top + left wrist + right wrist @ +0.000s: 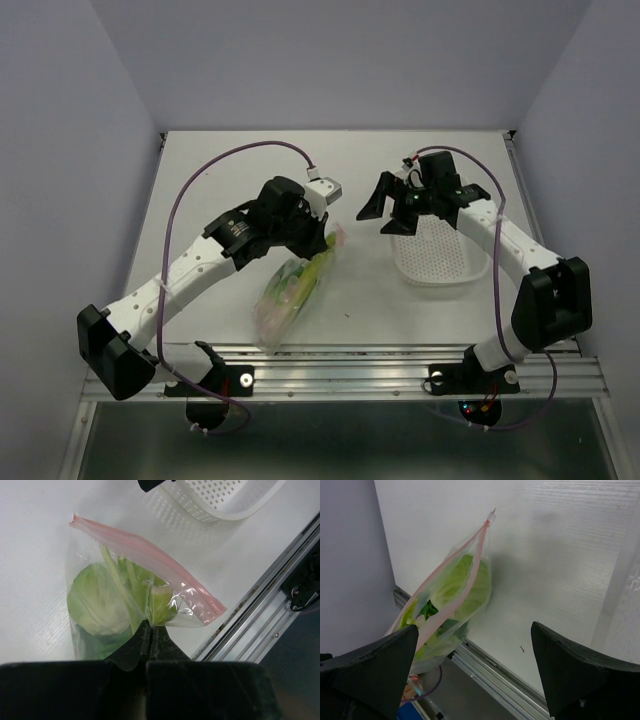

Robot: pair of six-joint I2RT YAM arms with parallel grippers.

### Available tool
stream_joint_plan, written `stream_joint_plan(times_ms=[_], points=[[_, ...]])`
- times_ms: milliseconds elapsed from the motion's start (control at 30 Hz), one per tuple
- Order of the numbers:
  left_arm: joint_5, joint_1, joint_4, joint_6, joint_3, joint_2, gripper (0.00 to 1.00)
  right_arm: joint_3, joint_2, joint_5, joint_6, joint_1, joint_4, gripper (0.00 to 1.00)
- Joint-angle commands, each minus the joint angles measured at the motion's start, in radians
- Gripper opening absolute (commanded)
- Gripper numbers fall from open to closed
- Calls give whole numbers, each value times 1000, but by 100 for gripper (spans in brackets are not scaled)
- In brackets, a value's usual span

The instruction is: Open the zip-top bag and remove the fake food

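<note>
The clear zip-top bag reaches from my left gripper down to the table's front edge, its pink zip strip along one side. Inside are a round light-green cabbage head, a pale stalk and leafy greens. My left gripper is shut on a fold of the bag's plastic just below the strip. My right gripper is open and empty, apart from the bag, held above the table to its right. In the right wrist view the strip's two halves look parted.
A white perforated basket stands at the right under my right arm and shows at the top of the left wrist view. A metal rail runs along the table's front edge. Grey walls close in both sides.
</note>
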Motion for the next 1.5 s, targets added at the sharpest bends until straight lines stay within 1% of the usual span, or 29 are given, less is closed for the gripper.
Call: stream_joint_plan(times_ms=[0,300,467,600,700,733,800,833,867,900,1000,1033,1067,1100,1200,1300,1333,1467], points=[[1,-8,42,18,-9,-49,0,50,21,-39,30,12,-9,100],[7,-11,50,16,-18,-63,0,72,116,-25,54,82,15,100],[10,-12,62,15,-33,-77,0,89,154,-27,60,92,37,100],[12,-12,62,15,-38,-85,0,104,186,-30,56,122,38,98],[10,-14,61,13,-37,-86,0,110,196,-27,53,133,44,93],[9,-14,62,13,-38,-89,0,112,199,-25,53,133,43,89],[9,-14,64,12,-40,-94,0,106,199,-22,59,133,46,83],[10,-15,65,12,-40,-94,0,96,197,-22,68,142,57,77],[10,-15,65,10,-41,-94,0,92,197,-25,73,142,64,74],[12,-15,67,10,-43,-99,0,87,196,-28,79,142,73,68],[13,-15,67,10,-44,-97,0,89,194,-28,85,151,83,60],[13,-15,68,9,-44,-100,0,90,194,-28,86,151,87,55],[6,-17,68,9,-44,-100,0,89,194,-30,89,161,92,53],[-2,-17,67,10,-44,-105,0,87,194,-28,94,161,106,49],[-16,-20,73,10,-44,-117,0,76,194,-42,111,171,130,42],[-17,-23,76,10,-47,-123,0,75,196,-45,114,171,133,39],[-22,-23,76,10,-47,-123,0,70,193,-48,114,171,136,37],[-19,-31,77,6,-50,-129,0,49,185,-50,119,181,138,36]])
